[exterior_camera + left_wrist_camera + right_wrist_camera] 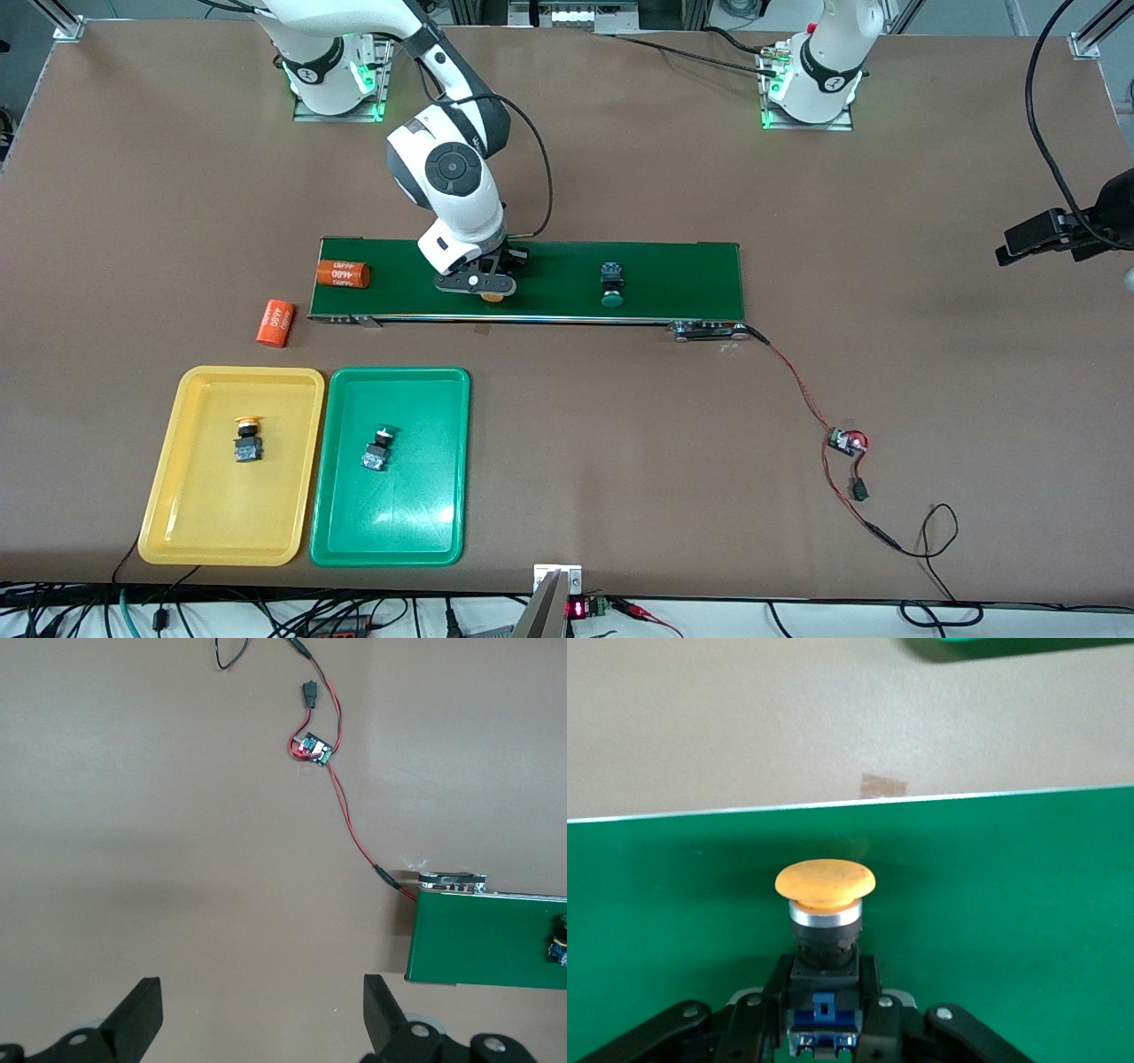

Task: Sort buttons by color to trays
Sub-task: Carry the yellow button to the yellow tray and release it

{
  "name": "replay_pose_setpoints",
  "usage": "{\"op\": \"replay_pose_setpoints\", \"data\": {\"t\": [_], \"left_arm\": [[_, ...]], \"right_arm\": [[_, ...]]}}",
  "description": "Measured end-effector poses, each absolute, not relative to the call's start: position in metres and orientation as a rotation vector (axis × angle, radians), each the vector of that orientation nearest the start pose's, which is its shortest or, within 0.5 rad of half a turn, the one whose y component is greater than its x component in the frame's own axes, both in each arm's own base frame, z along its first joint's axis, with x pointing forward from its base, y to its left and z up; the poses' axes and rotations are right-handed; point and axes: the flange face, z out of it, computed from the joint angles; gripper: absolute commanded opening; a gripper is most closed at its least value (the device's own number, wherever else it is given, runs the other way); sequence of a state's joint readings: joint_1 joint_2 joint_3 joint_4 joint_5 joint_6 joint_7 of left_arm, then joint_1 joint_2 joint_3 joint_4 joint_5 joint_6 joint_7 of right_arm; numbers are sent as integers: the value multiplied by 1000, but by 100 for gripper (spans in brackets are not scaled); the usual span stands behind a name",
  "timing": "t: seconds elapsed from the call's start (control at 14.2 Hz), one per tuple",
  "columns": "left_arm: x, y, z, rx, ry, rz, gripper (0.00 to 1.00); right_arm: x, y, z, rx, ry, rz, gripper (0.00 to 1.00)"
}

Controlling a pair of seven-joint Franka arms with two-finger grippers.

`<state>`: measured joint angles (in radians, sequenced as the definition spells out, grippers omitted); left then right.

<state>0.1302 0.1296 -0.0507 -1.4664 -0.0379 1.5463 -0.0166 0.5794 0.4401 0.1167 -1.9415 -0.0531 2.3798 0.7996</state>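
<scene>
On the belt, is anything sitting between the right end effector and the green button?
No. In the front view, only bare conveyor belt separates the right end effector, shut on the yellow button, from the green button.

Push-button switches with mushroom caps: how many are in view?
4: yellow-capped button in the yellow tray; green-capped one in the green tray; green-capped one on the conveyor belt; yellow-capped one in the right gripper.

A big brown table [620, 461] fills the room. Silver metal posts [66, 22] stand at its corners. Black cables [266, 611] hang along its near edge.
</scene>
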Motion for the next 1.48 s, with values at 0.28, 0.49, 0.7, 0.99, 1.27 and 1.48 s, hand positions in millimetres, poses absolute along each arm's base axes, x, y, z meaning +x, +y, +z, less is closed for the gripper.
{"op": "replay_pose_setpoints", "data": {"t": [0.28,0.49,0.7,0.99,1.27,1.48], "left_arm": [[588,45,596,-3183,-153,96,100],[588,45,596,-3183,-153,99,100],[588,45,596,-3183,-153,100,100],[588,44,596,-3183,-152,100,100],[588,43,596,-3183,-147,100,100],[588,43,596,-3175,-147,100,100]], "right_arm": [[517,388,305,-3134,115,-19,3],[573,347,364,-3127,61,-69,3],[614,285,373,-3159,-4,-115,3],[658,177,364,-3205,-145,-110,3],[697,73,341,-3211,-198,-95,4],[712,39,303,-3209,-171,-113,5]]}}
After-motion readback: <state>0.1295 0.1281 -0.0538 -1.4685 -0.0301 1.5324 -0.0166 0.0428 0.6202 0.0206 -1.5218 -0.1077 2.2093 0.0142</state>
